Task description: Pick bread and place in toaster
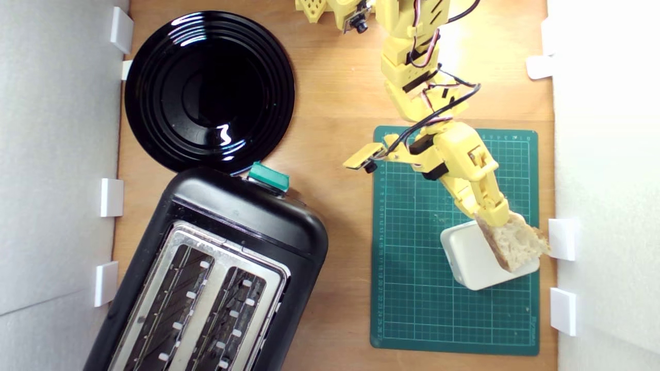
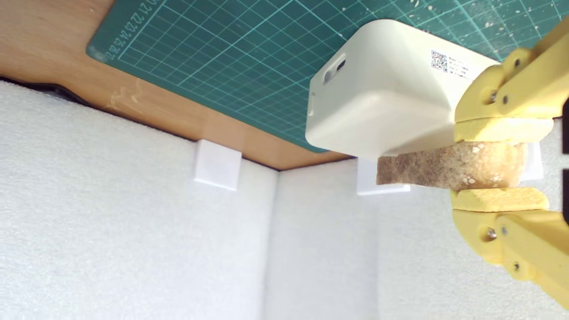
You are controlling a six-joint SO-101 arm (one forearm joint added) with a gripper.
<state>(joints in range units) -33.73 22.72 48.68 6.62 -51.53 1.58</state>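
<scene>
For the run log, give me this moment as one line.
gripper shut on bread | bread over white block | toaster slots empty

Wooden tabletop (image 1: 340, 103) — white foam walls (image 1: 56, 154) both sides, white clips (image 1: 111, 197) along edges.

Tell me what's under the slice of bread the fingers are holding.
The bread overlaps a white block that sits on the green cutting mat. The wrist view suggests a gap between them; whether the bread touches the block is unclear. The mat beneath the block is hidden.
</scene>
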